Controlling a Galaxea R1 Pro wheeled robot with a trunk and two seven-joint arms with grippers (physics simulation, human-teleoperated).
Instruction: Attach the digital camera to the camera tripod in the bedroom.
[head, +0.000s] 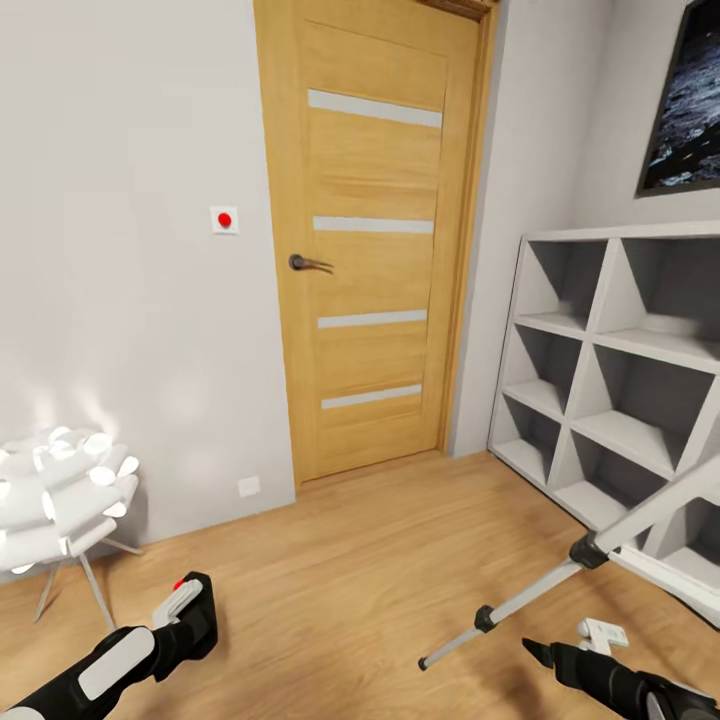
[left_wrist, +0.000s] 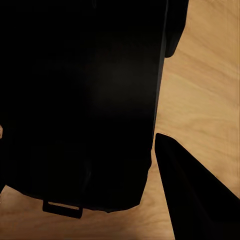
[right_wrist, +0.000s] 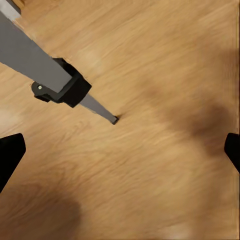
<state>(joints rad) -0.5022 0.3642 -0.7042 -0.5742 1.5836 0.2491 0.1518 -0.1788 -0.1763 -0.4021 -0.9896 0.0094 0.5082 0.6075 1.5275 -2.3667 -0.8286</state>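
The digital camera (head: 203, 603) is a small black box with a red dot and a silvery part, low at the head view's left. My left gripper (head: 182, 635) is shut on it above the wood floor. In the left wrist view the camera's black body (left_wrist: 80, 100) sits right against the lens, with one dark finger (left_wrist: 195, 200) beside it. The camera tripod (head: 588, 550) stands at the right, one silver leg slanting down to a black foot (head: 425, 662). My right gripper (head: 545, 655) hovers open just right of that foot. Its wrist view shows the leg's black joint (right_wrist: 70, 87) and the fingertips (right_wrist: 10, 150) spread wide.
This is the bedroom: an oak door (head: 375, 230) with pale stripes is shut straight ahead. A white cube shelf (head: 610, 400) stands along the right wall under a dark poster (head: 690, 100). A white petal-shaped lamp (head: 60, 495) on thin legs stands at the left wall.
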